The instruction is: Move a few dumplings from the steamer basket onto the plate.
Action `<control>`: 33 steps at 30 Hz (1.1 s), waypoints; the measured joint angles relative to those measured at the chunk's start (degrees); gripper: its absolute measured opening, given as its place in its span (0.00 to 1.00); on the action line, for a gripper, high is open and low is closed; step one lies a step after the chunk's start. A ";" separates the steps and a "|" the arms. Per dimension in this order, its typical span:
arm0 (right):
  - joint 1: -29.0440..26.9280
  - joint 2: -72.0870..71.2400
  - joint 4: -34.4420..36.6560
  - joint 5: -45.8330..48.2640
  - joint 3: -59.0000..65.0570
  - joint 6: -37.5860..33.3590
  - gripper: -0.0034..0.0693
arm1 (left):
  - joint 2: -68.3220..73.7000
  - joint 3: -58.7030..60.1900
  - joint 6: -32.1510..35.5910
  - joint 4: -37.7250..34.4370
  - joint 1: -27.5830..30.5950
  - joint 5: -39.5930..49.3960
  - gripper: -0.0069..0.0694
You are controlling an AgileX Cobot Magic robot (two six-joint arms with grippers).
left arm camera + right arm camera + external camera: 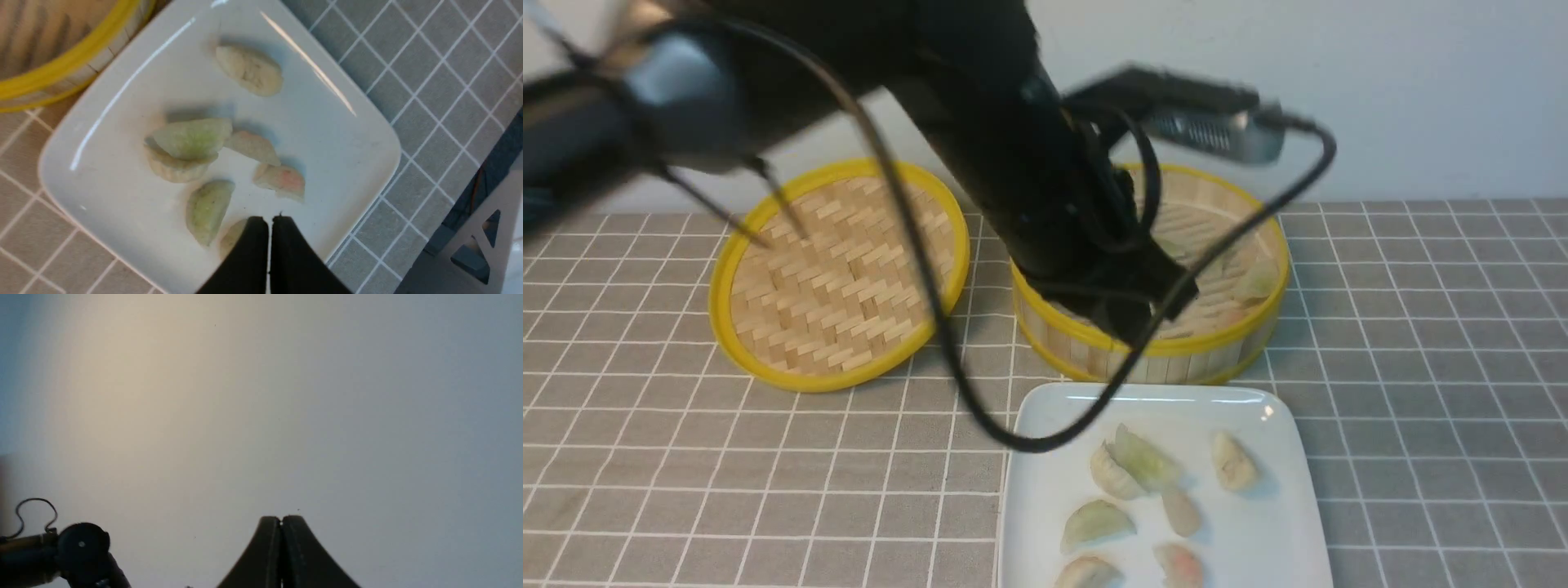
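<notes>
The left pincer (270, 222), its tips drawn together with nothing between them, hangs above the plate (1258, 539), where several dumplings (192, 139) lie apart from it or beneath it (others sit in the basket (1152, 347) behind the plate).

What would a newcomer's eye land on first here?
First, the big dark left arm, sweeping in from the left across the front view and partly blocking the steamer basket behind the plate. Next, the glossy white plate with its scattered dumplings. Then the yellow-rimmed woven lid, left of the basket.
</notes>
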 joint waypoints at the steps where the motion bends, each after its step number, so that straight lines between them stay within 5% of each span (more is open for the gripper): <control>1: 0.00 0.00 0.00 -0.51 0.07 0.20 0.03 | -3.36 0.00 0.00 0.45 0.00 0.05 0.08; 11: 0.00 -0.05 -0.04 -0.41 0.26 0.39 0.03 | -22.20 6.18 -0.86 4.15 0.00 0.87 0.08; 33: 0.00 -0.05 -0.18 -0.26 0.37 0.62 0.03 | -64.06 54.47 -7.05 8.33 0.00 -39.79 0.08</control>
